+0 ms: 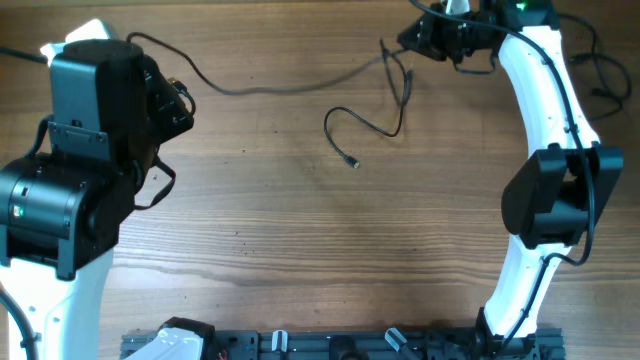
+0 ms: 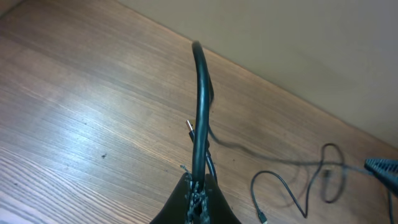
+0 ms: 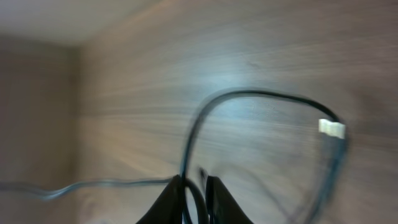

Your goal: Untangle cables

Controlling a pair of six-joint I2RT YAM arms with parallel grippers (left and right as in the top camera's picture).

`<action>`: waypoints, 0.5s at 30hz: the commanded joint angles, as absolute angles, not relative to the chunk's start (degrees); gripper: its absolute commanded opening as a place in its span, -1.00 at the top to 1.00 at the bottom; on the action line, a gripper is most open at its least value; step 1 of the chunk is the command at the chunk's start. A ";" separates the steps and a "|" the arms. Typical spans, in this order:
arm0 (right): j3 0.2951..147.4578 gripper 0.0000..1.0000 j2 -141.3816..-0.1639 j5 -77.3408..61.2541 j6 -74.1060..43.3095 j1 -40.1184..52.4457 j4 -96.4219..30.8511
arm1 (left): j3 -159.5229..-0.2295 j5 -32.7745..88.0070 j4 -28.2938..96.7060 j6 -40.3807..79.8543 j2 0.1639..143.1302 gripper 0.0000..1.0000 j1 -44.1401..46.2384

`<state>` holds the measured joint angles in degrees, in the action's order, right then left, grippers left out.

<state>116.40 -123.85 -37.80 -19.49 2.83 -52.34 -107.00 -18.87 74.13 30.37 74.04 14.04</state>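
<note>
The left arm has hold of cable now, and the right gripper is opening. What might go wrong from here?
With the left gripper shut on a cable and the right gripper opening, pulling may tighten the crossing near the right gripper rather than free it. The free plug might get dragged along the table.

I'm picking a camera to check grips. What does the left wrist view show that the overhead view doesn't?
Only the left wrist view: the left gripper up close, pinched shut on a cable that arches upward. Only the overhead view: the left arm and right arm from above. Both: that cable's run toward the right gripper, and the loose cable with its plug lying on the wooden table.
</note>
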 commanded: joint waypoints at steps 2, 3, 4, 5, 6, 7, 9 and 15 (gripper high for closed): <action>115.66 0.60 -123.22 -18.92 -19.49 4.58 -57.45 | -107.48 -20.05 74.06 30.68 74.00 0.92 13.54; 114.93 0.59 -123.22 -17.45 -19.44 4.95 -58.22 | -107.48 -20.05 74.06 30.68 74.02 0.92 13.54; 114.26 0.53 -123.22 -16.84 -19.42 5.26 -58.83 | -107.48 -20.01 74.04 30.70 74.15 0.92 13.54; 113.86 0.47 -123.22 -16.73 -19.31 5.48 -59.33 | -107.48 -20.03 74.11 30.68 74.28 0.92 13.54; 113.82 0.40 -123.22 -16.75 -18.24 5.78 -60.14 | -107.48 -20.03 74.24 30.68 74.30 0.92 13.54; 113.82 0.31 -123.22 -16.73 -17.78 6.02 -60.47 | -107.48 -20.03 74.35 30.70 74.39 0.92 13.54; 113.82 0.04 -123.22 -18.24 -15.97 6.61 -60.45 | -107.48 -19.99 74.56 30.70 74.46 0.92 13.54; 113.82 -0.13 -123.22 -35.83 -2.11 11.29 -59.02 | -107.48 -18.41 76.99 30.26 76.23 0.92 13.54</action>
